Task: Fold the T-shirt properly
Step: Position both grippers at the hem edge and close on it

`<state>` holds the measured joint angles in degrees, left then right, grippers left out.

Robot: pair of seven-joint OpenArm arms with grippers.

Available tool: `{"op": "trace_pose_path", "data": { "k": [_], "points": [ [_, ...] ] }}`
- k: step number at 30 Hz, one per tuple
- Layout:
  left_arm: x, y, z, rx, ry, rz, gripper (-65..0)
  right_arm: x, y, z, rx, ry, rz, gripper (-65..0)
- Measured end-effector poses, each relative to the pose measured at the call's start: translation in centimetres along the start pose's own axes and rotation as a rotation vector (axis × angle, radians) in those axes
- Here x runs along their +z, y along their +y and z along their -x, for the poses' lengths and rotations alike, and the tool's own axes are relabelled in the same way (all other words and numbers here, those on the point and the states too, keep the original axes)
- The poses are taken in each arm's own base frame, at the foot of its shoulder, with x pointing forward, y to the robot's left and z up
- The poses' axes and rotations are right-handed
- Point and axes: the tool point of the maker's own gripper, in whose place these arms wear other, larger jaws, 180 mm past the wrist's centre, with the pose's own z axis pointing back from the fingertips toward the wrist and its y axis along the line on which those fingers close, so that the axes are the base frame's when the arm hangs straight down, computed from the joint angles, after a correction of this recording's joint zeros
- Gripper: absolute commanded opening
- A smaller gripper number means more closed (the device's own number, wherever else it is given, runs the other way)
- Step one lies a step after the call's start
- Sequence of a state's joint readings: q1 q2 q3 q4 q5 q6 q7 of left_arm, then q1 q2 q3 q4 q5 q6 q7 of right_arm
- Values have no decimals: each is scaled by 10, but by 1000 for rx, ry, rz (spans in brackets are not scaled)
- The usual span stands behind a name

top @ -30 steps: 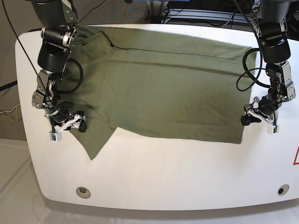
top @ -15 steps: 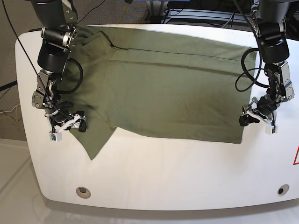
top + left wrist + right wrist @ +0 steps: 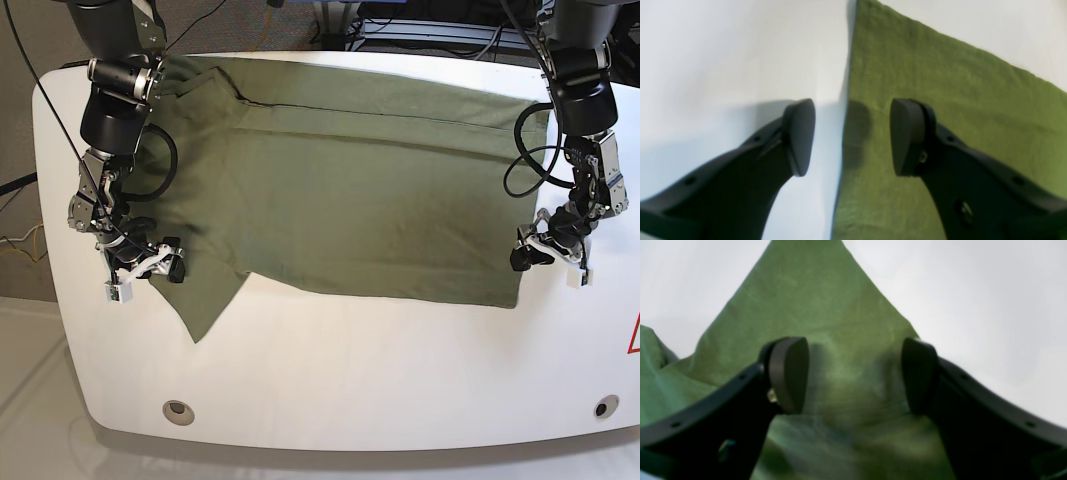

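The olive T-shirt [image 3: 360,190] lies spread flat across the white table [image 3: 350,370], with one sleeve [image 3: 205,305] pointing toward the front left. My left gripper [image 3: 546,260] hangs open at the shirt's right edge. In the left wrist view this gripper [image 3: 851,136] straddles that edge, one fingertip [image 3: 798,136] over bare table and the other over the cloth [image 3: 940,100]. My right gripper [image 3: 148,270] stands open at the sleeve. In the right wrist view that gripper [image 3: 853,375] has both fingers low over the green fabric [image 3: 806,300], with nothing pinched.
Two round holes [image 3: 179,410] [image 3: 601,407] sit near the table's front edge. A red mark [image 3: 634,335] shows at the right border. Black cables [image 3: 525,165] loop beside each arm. Bare tabletop runs along the front.
My left gripper has crept slightly left toward the shirt's right edge. The right arm and the shirt have not moved.
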<state>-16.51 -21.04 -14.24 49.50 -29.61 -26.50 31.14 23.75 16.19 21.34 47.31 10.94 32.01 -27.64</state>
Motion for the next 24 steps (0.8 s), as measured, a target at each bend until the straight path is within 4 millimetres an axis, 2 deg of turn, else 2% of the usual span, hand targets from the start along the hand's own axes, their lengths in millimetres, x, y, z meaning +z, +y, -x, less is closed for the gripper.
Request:
{"op": "trace_pose_path", "data": {
  "k": [8, 14, 20, 24],
  "points": [
    [-3, -5, 1, 2, 2, 10, -325, 0, 0, 2, 0, 3, -2, -342],
    [-5, -8, 1, 6, -1, 16, -331, 0, 0, 3, 1, 11, -2, -437],
    [-6, -11, 1, 8, -5, 20, -365, 0, 1, 4, 1, 14, -4, -533],
    [-6, -12, 2, 10, -4, 22, -345, 0, 1, 6, 3, 19, -5, -552]
  ]
}}
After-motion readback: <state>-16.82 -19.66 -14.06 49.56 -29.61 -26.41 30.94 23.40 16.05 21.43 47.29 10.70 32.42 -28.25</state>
